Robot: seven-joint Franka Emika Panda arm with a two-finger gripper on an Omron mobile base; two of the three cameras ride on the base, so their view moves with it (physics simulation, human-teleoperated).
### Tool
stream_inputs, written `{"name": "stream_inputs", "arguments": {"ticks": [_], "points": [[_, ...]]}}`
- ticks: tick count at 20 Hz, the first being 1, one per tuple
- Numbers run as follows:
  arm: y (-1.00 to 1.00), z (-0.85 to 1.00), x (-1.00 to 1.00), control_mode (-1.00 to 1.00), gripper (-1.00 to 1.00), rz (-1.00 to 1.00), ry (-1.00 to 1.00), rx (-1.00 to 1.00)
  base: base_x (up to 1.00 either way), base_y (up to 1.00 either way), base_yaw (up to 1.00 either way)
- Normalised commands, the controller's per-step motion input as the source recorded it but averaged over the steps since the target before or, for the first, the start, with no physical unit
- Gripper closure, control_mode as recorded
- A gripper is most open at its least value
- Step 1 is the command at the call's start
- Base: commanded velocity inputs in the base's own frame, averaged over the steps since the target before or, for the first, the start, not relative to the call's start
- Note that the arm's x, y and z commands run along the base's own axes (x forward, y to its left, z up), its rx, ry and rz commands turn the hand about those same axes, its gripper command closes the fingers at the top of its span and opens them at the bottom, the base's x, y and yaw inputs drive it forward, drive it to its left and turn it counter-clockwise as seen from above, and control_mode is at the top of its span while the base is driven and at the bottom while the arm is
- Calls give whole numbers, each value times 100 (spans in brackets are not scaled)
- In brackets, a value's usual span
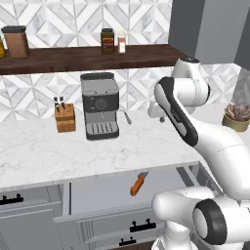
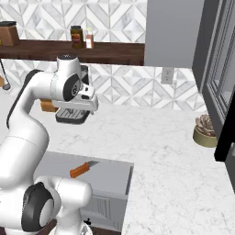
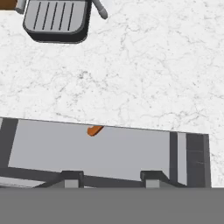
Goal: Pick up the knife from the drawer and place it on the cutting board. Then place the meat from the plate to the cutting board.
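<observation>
hand view: knife (image 3: 94,130) in open drawer (image 3: 52,148); gripper (image 3: 110,179) seemingly empty

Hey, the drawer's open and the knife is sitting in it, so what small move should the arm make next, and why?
Probably lower the tool toward the small orange-handled knife, lining up over its handle. The wide grey drawer stands pulled out, the knife lies free on its flat floor, and the hand view looks down on drawer and white marble counter from well above, nothing held.

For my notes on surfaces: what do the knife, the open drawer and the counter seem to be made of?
Knife: orange-brown handle, probably wood or plastic; short grey blade, metal-like. Drawer: flat matte grey inside, painted or laminate by its look. Counter: white with grey veins, marble-like.
</observation>
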Motion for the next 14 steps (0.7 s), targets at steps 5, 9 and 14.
{"name": "stream_inputs", "arguments": {"ticks": [5,9,14], "points": [[0,-1,-15,-100,-100,0,0,0,0,0,0],[8,-1,-33,-100,-100,0,0,0,0,0,0],[33,-11,-41,-100,-100,0,1,0,0,0,0]]}}
